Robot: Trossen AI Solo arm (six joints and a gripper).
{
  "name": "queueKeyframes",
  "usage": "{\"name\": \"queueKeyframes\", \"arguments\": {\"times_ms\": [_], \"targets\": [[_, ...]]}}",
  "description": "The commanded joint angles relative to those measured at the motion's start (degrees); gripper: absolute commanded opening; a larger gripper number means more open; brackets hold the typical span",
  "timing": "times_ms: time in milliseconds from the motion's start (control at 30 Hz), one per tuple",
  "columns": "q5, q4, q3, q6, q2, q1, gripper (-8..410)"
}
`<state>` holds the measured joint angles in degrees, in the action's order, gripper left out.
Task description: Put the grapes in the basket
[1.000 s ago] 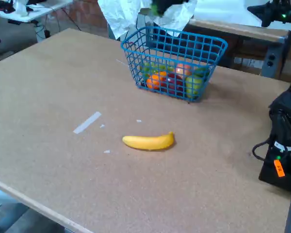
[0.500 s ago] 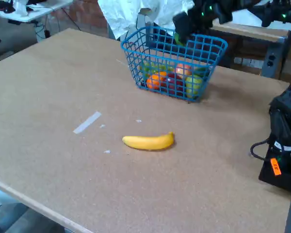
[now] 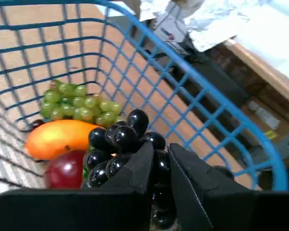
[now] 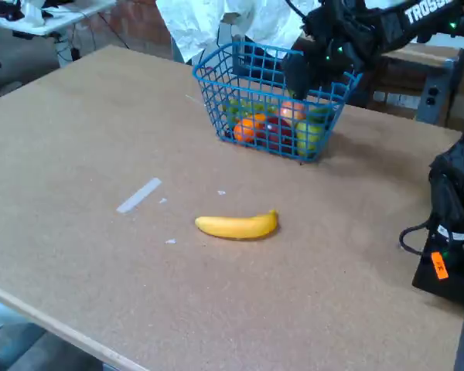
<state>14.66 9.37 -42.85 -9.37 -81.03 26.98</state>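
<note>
The grapes [image 3: 119, 139], a dark purple-black bunch, sit between my two black fingers in the wrist view. My gripper [image 3: 161, 150] is shut on them and hangs inside the open top of the blue wire basket [image 3: 195, 83]. From the fixed view, my gripper [image 4: 298, 75] is over the basket's far right part, just above its rim [image 4: 216, 97]. The grapes themselves are hidden behind the gripper there.
In the basket lie a green grape bunch [image 3: 79, 103], an orange fruit [image 3: 62, 137] and a red apple [image 3: 65, 171]. A yellow banana [image 4: 237, 225] and a tape strip [image 4: 139, 195] lie on the brown table. Black equipment [image 4: 452, 232] stands at the right edge.
The arm has swung in from above the back of the table and come down to the right, bringing the gripper over the basket's far right part.
</note>
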Motion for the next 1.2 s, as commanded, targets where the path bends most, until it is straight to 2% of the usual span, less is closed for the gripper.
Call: {"name": "queueKeyframes", "arguments": {"times_ms": [0,233,367,1167], "targets": [[-3.9,1.3,0.0,0.4,0.0,0.7,56],[-3.7,4.5,0.0,1.9,0.0,0.9,165],[-3.6,5.3,0.0,1.9,0.0,0.9,203],[-3.7,5.8,0.0,1.7,0.1,0.8,210]]}}
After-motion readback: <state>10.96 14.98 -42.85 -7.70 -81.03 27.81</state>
